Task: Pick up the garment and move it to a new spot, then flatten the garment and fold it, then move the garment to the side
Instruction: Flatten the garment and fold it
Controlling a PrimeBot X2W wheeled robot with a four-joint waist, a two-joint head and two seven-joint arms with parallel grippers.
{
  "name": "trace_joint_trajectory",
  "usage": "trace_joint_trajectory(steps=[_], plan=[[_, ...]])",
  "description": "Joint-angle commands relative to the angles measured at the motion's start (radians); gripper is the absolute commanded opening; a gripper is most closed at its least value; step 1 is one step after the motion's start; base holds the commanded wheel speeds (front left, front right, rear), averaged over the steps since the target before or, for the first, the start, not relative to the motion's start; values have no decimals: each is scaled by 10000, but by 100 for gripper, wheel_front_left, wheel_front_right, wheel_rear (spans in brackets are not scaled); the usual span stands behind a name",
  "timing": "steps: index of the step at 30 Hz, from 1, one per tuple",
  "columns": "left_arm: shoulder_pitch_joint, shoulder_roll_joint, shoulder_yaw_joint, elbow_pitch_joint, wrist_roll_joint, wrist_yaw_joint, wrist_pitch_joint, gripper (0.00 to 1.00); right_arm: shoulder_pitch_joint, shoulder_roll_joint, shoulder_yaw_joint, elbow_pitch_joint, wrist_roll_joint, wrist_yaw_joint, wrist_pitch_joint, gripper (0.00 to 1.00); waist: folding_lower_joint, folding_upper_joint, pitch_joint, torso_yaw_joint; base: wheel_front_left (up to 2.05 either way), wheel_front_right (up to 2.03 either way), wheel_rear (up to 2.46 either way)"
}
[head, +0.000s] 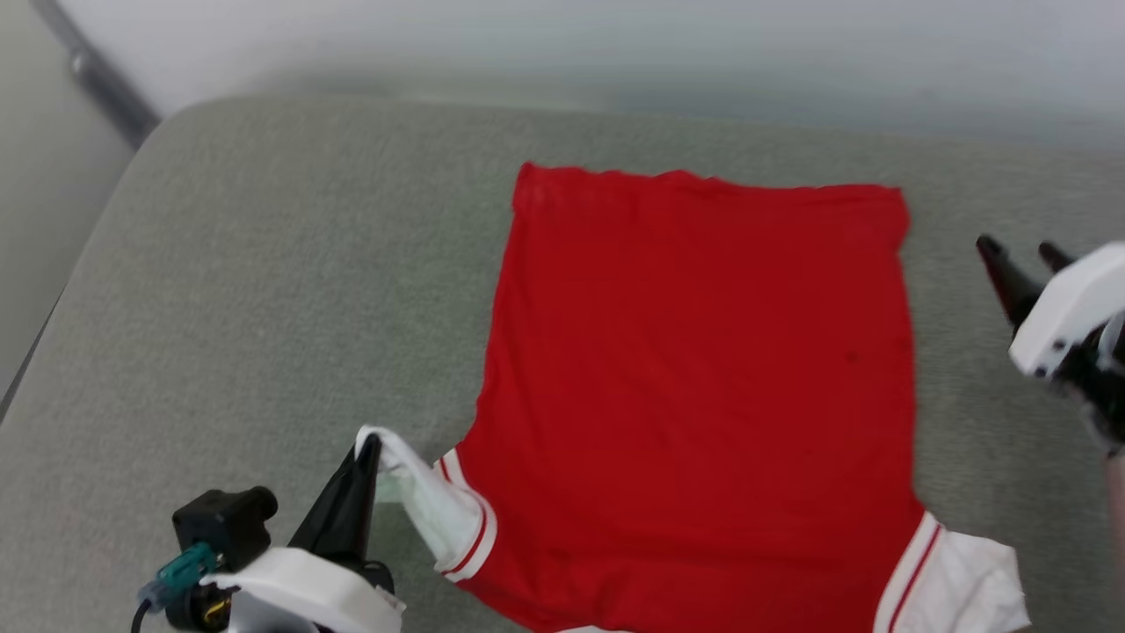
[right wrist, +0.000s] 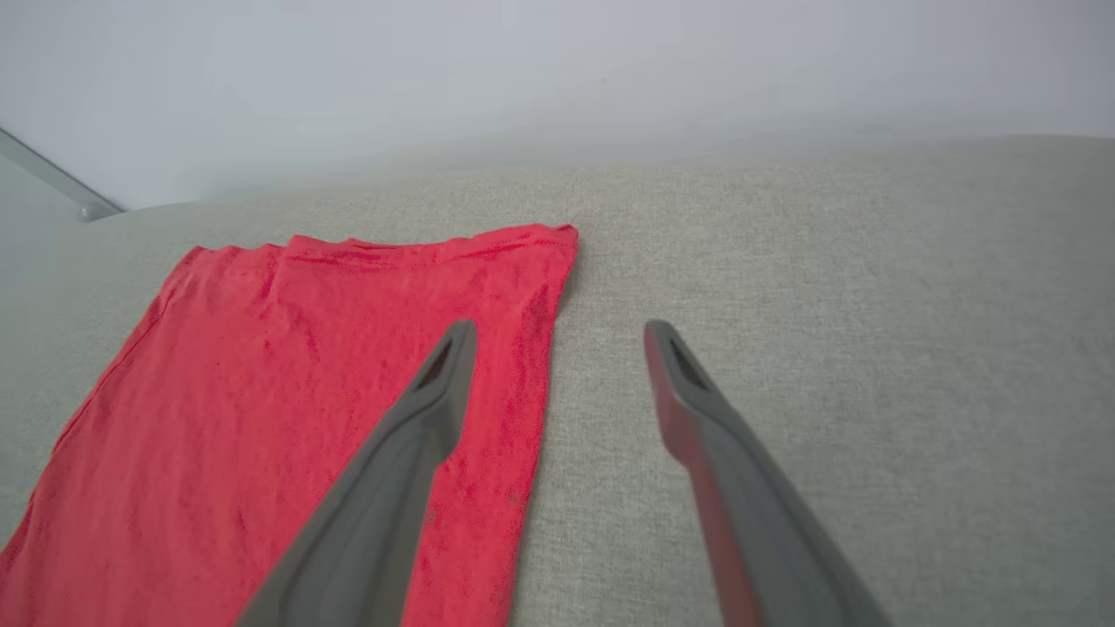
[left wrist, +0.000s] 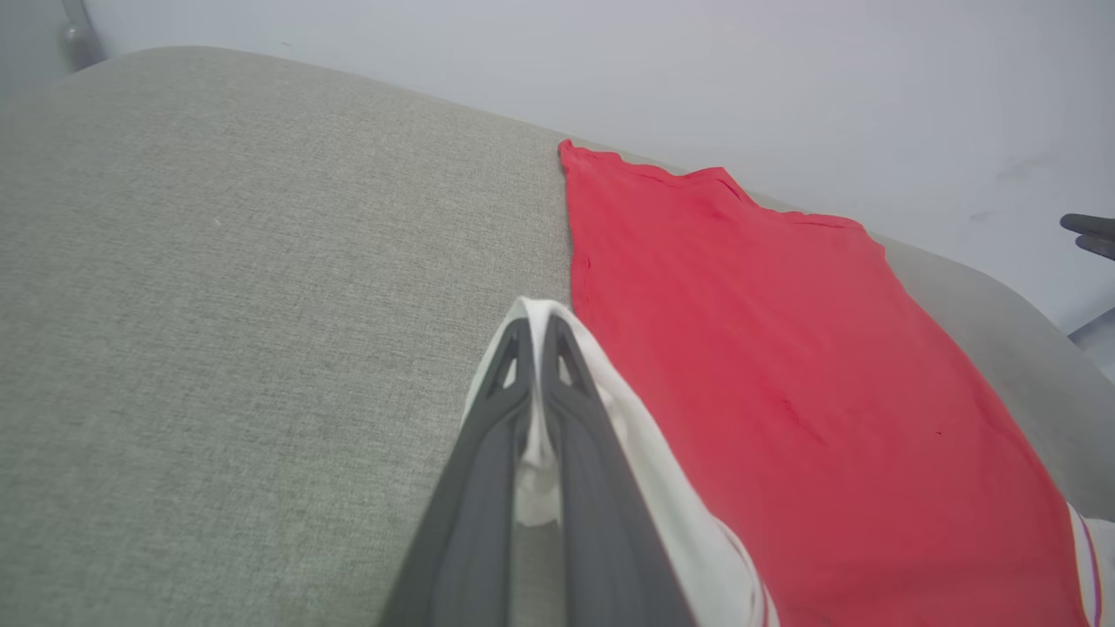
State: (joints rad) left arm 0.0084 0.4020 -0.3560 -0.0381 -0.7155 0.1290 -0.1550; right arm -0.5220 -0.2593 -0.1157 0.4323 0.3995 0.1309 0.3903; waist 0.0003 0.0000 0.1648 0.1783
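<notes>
The garment (head: 703, 396) is a red shirt with white sleeve ends, spread flat on the grey cushion, hem at the far side. My left gripper (head: 365, 453) is shut on the white end of the near-left sleeve (head: 422, 497), lifting it a little off the cushion. The left wrist view shows the garment (left wrist: 784, 374) to the right and white cloth pinched between the left gripper (left wrist: 538, 326) fingers. My right gripper (head: 1019, 251) hovers open beside the garment's right edge, holding nothing. In the right wrist view the right gripper (right wrist: 562, 335) stands open above the garment's (right wrist: 287, 392) far right corner.
The grey fabric cushion (head: 264, 290) has broad free room left of the garment and also on its right. A pale wall (head: 615, 44) runs behind it, with a dark rail (head: 97, 79) at the far left corner.
</notes>
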Motion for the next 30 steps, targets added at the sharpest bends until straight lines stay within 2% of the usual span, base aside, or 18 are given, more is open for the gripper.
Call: trace_joint_trajectory(steps=[1, 5, 10, 15, 16, 20, 21, 22, 23, 26, 30], plan=[[-305, -59, -63, 40, 83, -129, -110, 0, -584, -170, 38, 298, -111, -3, 376, 100, -3, 0, 835, 798, 0, 0, 0], [-967, -288, -321, 157, 174, -560, -307, 0, -2209, -636, -65, 1105, -585, -3, 1844, 100, -3, 0, 1637, 1387, 0, 0, 0], [-1617, -611, -514, 423, 132, -994, -534, 0, -3652, -846, -116, 1865, -1410, -3, 3217, 100, -3, 0, 2561, 1910, 0, 0, 0], [-2164, -808, -686, 726, 160, -1464, -691, 0, -4499, -567, -521, 2607, -2255, -3, 3727, 100, -3, 0, 3320, 2147, 0, 0, 0], [-2414, -897, -733, 978, 178, -1654, -765, 0, -4549, -404, -781, 3207, -2732, -3, 3894, 100, -3, 0, 3530, 2208, 0, 0, 0], [-2580, -994, -719, 1324, 165, -1817, -868, 0, -3987, 13, -1148, 4284, -3176, -7, 4680, 100, -3, 0, 3575, 2191, 0, 0, 0], [-2612, -1020, -726, 1409, 138, -1839, -872, 0, -3880, 87, -1288, 4482, -3285, -7, 4846, 82, -3, 0, 3554, 2183, 0, 0, 0], [-2630, -1038, -738, 1480, 132, -1887, -892, 0, -3822, 149, -1407, 4621, -3392, -10, 4984, 16, -3, 0, 3512, 2179, 0, 0, 0], [-2640, -1046, -749, 1555, 132, -1900, -890, 0, -3818, 188, -1532, 4717, -3484, -10, 5081, 0, -3, 0, 3457, 2176, 0, 0, 0], [-2639, -1040, -773, 1748, 165, -1956, -919, 0, -4099, 220, -1723, 4643, -3719, -5, 4984, 0, -3, 0, 3212, 2149, 0, 0, 0], [-2425, -961, -781, 2000, 89, -1910, -821, 0, -4375, 32, -1486, 4433, -4069, -3, 4639, 0, -3, 0, 2639, 1982, 0, 0, 0]])
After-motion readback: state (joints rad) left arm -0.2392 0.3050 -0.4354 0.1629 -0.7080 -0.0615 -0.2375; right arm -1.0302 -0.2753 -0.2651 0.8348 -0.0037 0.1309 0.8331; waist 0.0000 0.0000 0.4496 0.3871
